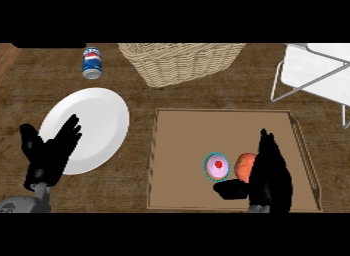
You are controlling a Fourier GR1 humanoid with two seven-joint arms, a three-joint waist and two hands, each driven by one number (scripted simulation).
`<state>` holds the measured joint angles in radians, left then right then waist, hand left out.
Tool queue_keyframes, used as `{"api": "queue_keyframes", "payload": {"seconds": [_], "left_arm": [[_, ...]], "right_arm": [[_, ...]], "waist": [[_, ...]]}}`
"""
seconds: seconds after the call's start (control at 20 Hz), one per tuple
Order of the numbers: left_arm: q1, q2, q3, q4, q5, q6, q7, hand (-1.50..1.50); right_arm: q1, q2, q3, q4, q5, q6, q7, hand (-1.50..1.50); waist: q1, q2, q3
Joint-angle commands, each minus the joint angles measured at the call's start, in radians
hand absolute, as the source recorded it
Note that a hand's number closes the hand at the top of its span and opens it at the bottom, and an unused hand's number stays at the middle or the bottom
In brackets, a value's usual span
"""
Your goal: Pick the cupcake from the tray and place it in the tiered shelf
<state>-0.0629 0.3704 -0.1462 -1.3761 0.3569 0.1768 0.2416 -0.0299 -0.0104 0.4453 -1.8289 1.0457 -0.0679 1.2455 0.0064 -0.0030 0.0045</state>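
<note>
Dark wooden worktop (207,100) carrying a brown tray (179,150), a white plate (97,120), a wicker basket (179,62) and a white tiered shelf (327,70) at far right. The cupcake (217,166) stands in the tray, just left of the right hand (270,172), the nearer hand, whose fingers are extended, grasping nothing. Left hand (52,150) rests released over the plate's edge.

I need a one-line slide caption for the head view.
Right hand open over the tray beside the cupcake; left hand rests over the plate.
</note>
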Motion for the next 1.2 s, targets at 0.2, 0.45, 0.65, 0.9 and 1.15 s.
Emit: {"api": "queue_keyframes", "payload": {"seconds": [0.2, 0.45, 0.65, 0.9, 1.15], "left_arm": [[-0.026, -0.020, 0.006, 0.058, -0.011, -0.004, 0.006, 0.00], [0.010, -0.012, 0.006, 0.012, -0.021, -0.001, 0.027, 0.00], [-0.016, -0.040, 0.007, 0.055, -0.030, -0.004, 0.003, 0.00], [0.012, -0.044, 0.012, 0.035, -0.036, -0.008, -0.002, 0.00], [-0.002, -0.048, 0.032, 0.078, -0.024, -0.054, -0.011, 0.00]], "right_arm": [[-0.060, 0.010, 0.012, 0.100, 0.048, -0.049, 0.242, -1.50], [-0.059, 0.010, 0.005, 0.089, 0.032, -0.077, 0.222, -1.50], [-0.136, 0.010, 0.022, 0.183, 0.009, -0.132, 0.240, -1.50], [-0.144, 0.010, 0.065, 0.222, -0.068, -0.067, 0.212, 1.50], [-0.185, 0.009, 0.094, 0.335, -0.151, -0.106, 0.100, 1.50]], "waist": [[-0.005, 0.006, -0.006], [-0.003, 0.002, -0.005], [0.000, 0.006, -0.005], [0.002, 0.004, -0.005], [0.001, 0.005, -0.005]]}}
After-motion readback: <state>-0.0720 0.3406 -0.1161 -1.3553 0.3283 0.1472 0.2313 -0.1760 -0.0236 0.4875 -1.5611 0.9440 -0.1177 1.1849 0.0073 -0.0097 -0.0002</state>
